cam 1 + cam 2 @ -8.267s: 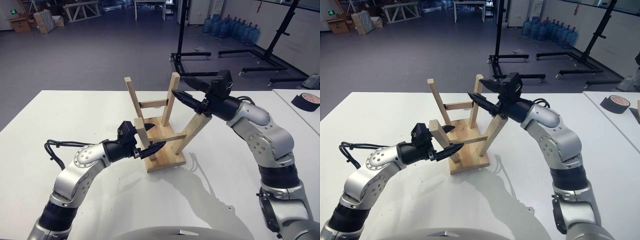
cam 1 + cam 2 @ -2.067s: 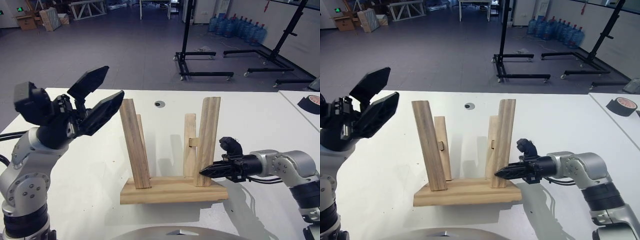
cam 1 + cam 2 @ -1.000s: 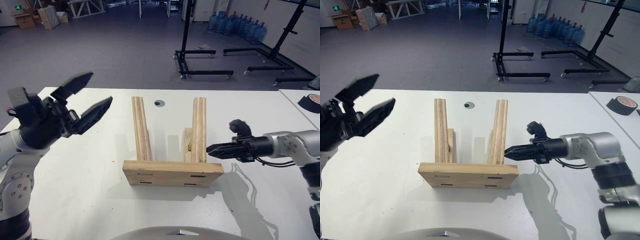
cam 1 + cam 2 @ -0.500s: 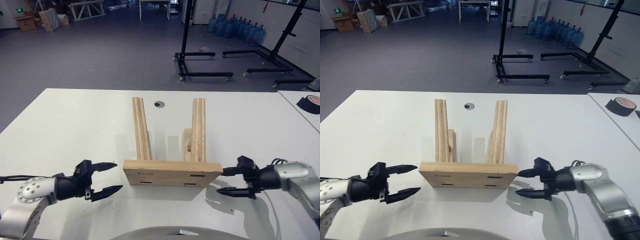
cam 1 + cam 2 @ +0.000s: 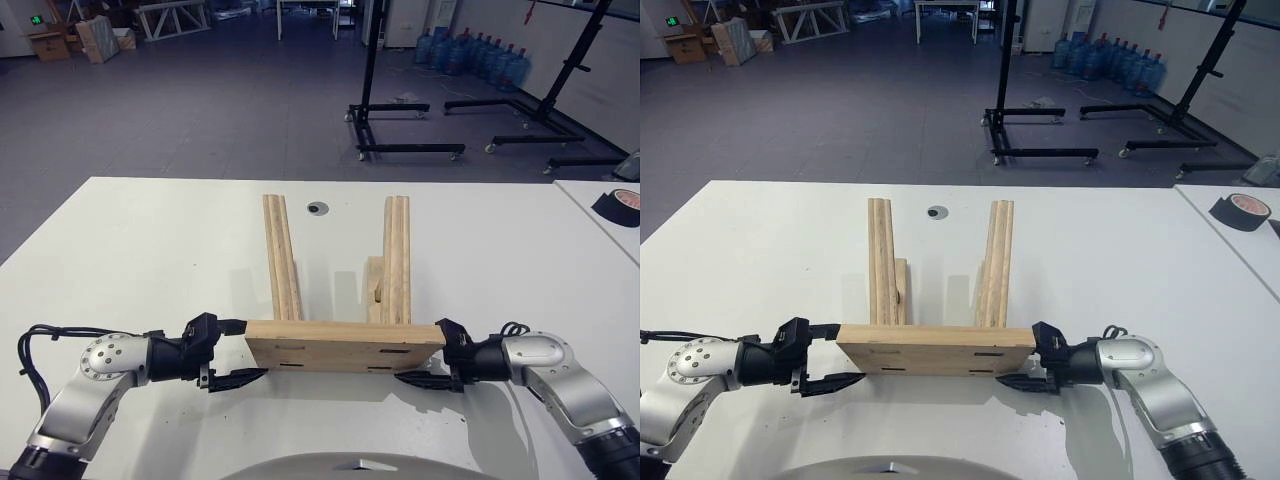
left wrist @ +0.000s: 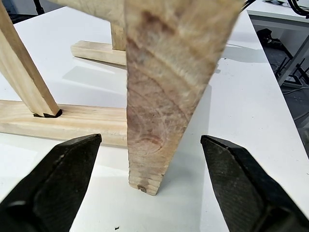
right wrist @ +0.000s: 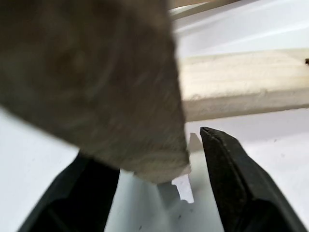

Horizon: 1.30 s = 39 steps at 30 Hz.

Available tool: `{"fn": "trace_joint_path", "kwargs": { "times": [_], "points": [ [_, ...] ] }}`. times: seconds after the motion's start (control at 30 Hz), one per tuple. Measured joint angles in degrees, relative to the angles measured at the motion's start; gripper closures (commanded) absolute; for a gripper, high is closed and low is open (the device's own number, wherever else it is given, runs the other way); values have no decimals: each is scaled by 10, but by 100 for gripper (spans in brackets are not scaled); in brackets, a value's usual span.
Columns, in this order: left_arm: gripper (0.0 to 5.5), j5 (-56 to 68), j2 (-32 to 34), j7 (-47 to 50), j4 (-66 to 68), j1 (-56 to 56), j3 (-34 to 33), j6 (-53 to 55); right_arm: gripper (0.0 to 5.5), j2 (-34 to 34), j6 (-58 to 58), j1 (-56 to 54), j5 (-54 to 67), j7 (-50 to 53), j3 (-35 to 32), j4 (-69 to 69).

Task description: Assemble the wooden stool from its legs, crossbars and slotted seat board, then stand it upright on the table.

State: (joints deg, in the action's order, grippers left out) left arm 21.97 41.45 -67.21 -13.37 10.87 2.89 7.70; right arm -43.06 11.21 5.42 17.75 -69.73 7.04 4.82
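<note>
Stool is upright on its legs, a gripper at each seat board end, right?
No: the stool lies on its side, legs flat along the table, as the left eye view shows. The left gripper and right gripper sit at the seat board ends.

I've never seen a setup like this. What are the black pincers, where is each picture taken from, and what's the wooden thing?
It is a humanoid robot with two arms, each ending in a two-fingered gripper. The two wide pictures come from cameras in its head, looking down over a table. The two close-ups come from cameras on its wrists. The wooden stool lies on its side, its seat board on edge nearest the robot, its legs pointing away. The left gripper and right gripper each straddle one end of the board, fingers open, not clamped.
</note>
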Motion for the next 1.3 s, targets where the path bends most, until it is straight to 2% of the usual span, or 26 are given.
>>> {"fn": "trace_joint_path", "kwargs": {
  "times": [0.1, 0.2, 0.7, 0.8, 1.1, 1.2, 1.3],
  "points": [
    [173, 0, 0, 0, 5, 0, 7, -2, 380, 0, -4, -3, -5, -2, 3, -10],
    [173, -1, 0, 0, 10, 0, 7, -6, 400, 0, -19, -4, -10, -9, 8, -13],
    [173, -29, -8, -35, 120, -88, 42, -52, 408, -1, -63, -41, -25, -36, 26, -53],
    [173, -41, -27, -34, 156, -98, 56, -60, 408, -3, -64, -44, -25, -41, 26, -56],
    [303, -47, -51, -36, 181, -113, 60, -81, 408, -4, -64, -49, -25, -45, 28, -62],
    [361, -52, -50, -44, 173, -113, 72, -90, 408, -3, -63, -49, -25, -45, 27, -62],
    [392, -70, -48, -47, 170, -115, 78, -104, 408, -3, -62, -49, -25, -45, 26, -62]
  ]
}}
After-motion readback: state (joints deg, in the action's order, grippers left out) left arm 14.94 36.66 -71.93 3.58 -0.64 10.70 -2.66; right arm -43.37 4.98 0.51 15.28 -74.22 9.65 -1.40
